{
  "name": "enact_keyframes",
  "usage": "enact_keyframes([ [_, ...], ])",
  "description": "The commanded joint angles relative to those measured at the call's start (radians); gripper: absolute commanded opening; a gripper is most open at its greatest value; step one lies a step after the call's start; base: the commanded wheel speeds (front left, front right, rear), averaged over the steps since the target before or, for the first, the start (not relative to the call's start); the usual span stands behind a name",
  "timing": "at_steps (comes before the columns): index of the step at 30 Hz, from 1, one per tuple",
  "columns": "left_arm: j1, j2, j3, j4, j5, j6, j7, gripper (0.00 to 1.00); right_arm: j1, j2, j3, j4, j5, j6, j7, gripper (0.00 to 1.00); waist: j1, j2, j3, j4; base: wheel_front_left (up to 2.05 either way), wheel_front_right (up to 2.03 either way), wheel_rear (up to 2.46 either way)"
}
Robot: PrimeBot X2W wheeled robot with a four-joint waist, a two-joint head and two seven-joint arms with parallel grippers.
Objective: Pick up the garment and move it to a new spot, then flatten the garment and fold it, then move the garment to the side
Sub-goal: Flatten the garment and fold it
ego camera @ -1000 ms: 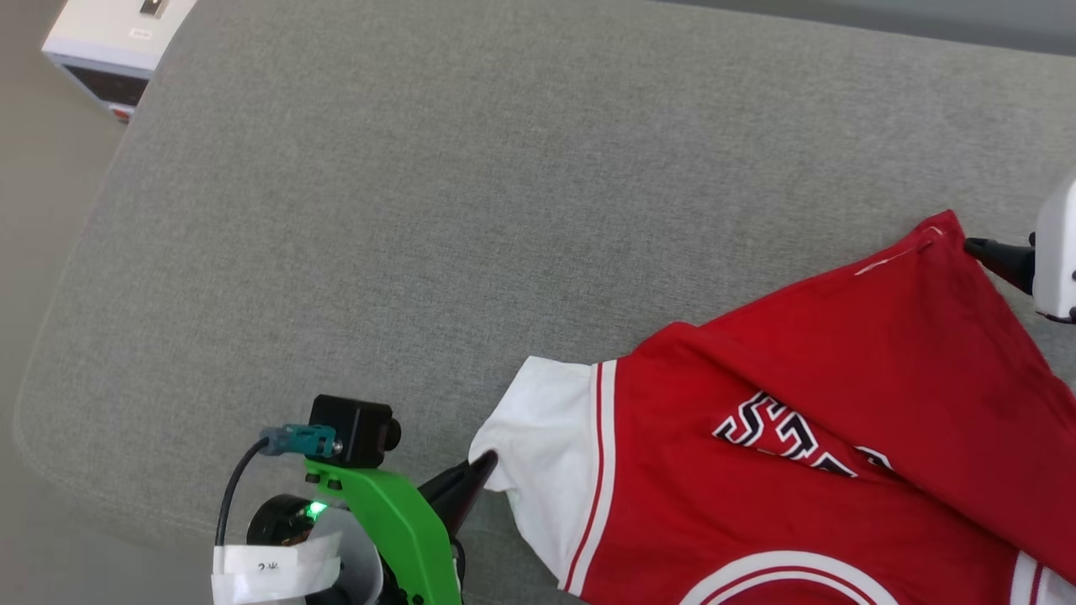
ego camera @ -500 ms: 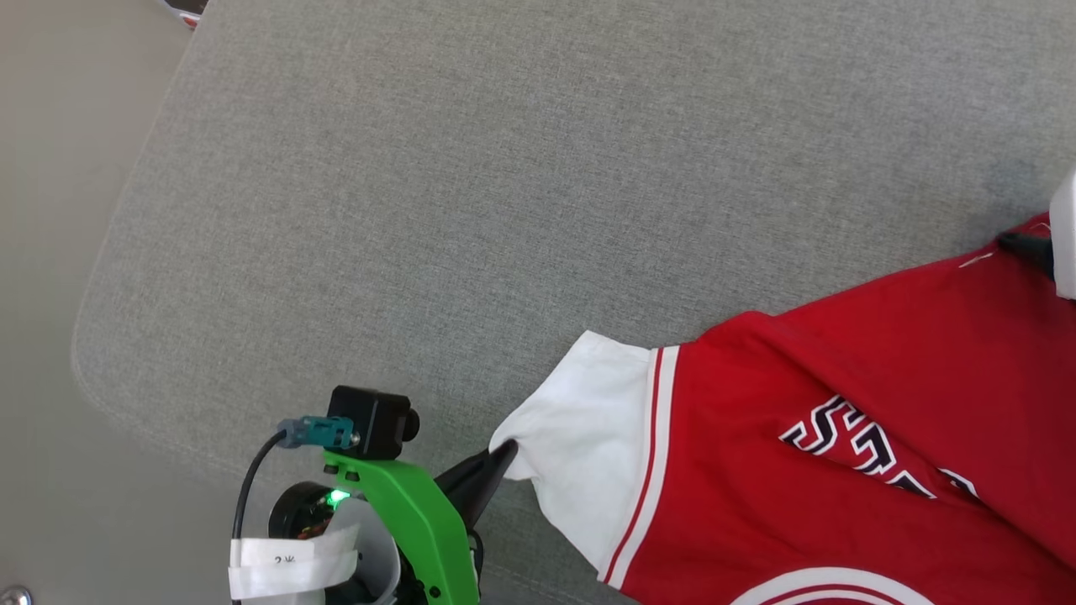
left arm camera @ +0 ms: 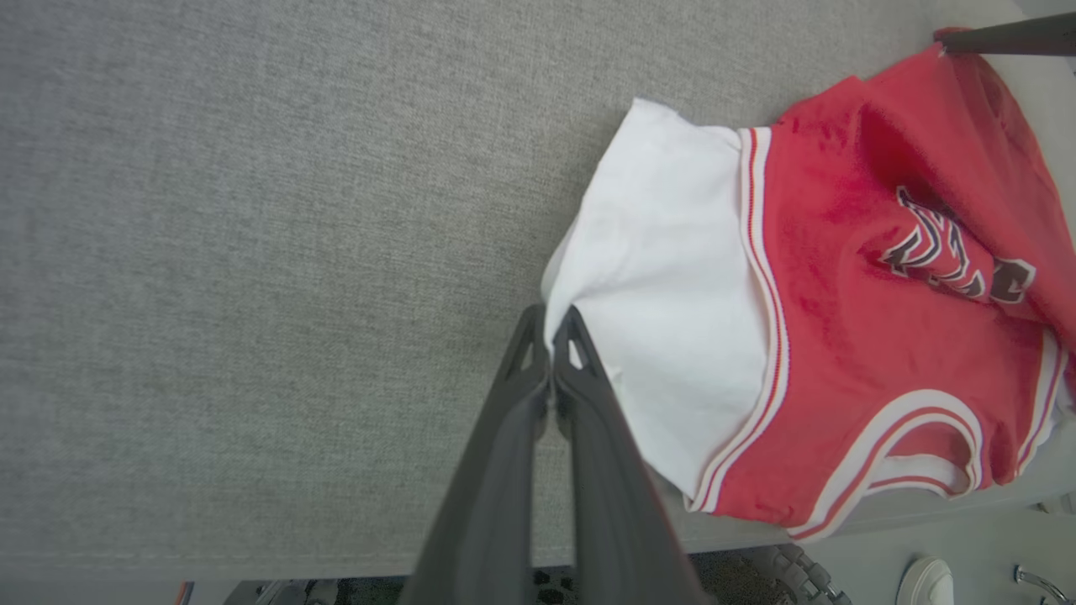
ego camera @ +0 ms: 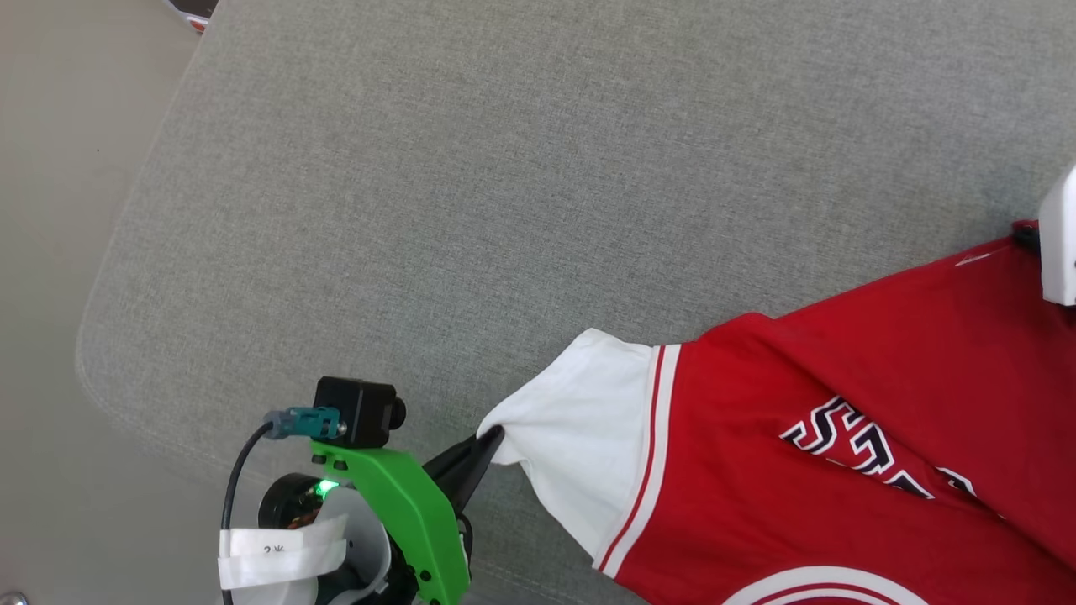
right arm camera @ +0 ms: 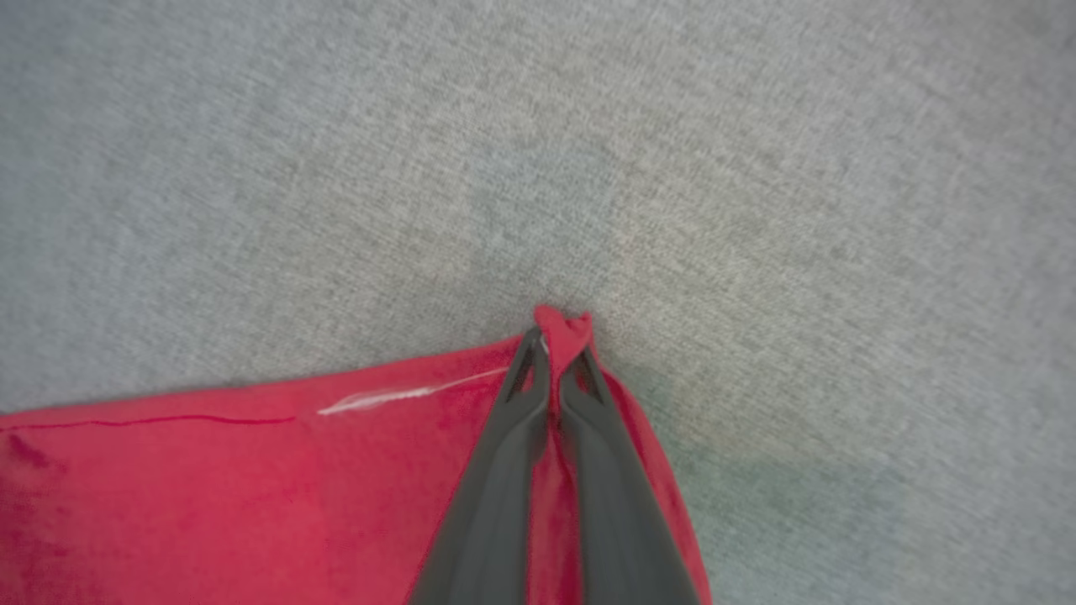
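On the grey fabric cushion (ego camera: 504, 168), toward the lower right of the head view, I see the red jersey T-shirt (ego camera: 841, 378) lying partly spread, front side up. Its black-and-white chest lettering (ego camera: 866, 449) is broken by a fold, and the cloth runs off the right and bottom edges of that view.

(a) Left claw (left arm camera: 551, 328): both dark fingers are pressed together, pinching the cuff edge of the white sleeve (left arm camera: 672, 294). The sleeve is drawn to a point at the fingertips. Red-and-white striped trim (ego camera: 643, 462) separates this sleeve from the red body. A green bracket (ego camera: 395, 512) carrying a small black camera (ego camera: 357, 412) sits on this wrist.

(b) Right claw (right arm camera: 559, 340): the fingers are closed on a corner of the red body, at the far right of the head view. A small tuft of red cloth bunches just past the fingertips, and a pale streak (right arm camera: 403, 395) marks the hem beside them.

(c) Between the two claws the shirt stretches diagonally across the cushion. Whether either gripped end is lifted clear of the cushion I cannot tell.

(d) Beige floor (ego camera: 50, 252) borders the cushion's rounded left corner.
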Motion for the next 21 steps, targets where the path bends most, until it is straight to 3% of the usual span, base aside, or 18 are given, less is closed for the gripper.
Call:
enact_keyframes([
  [1, -0.02, 0.001, 0.008, 0.003, -0.005, -0.006, -0.009, 0.0, 0.017, 0.017, 0.009, 0.021, 0.006, -0.001, -0.029, 0.0, 0.0, 0.0, -0.023, -0.016, 0.0, 0.0, 0.0],
  [11, -0.027, 0.027, 0.051, -0.004, 0.018, 0.005, -0.054, 0.0, -0.011, 0.023, 0.031, 0.057, 0.041, -0.001, -0.264, 0.0, 0.0, 0.0, -0.156, -0.083, 0.0, 0.0, 0.0],
  [21, -0.051, 0.054, 0.104, -0.058, 0.045, 0.029, -0.09, 0.0, 0.013, -0.018, 0.055, 0.027, 0.112, -0.001, -0.437, 0.0, 0.0, 0.0, -0.293, -0.166, 0.0, 0.0, 0.0],
])
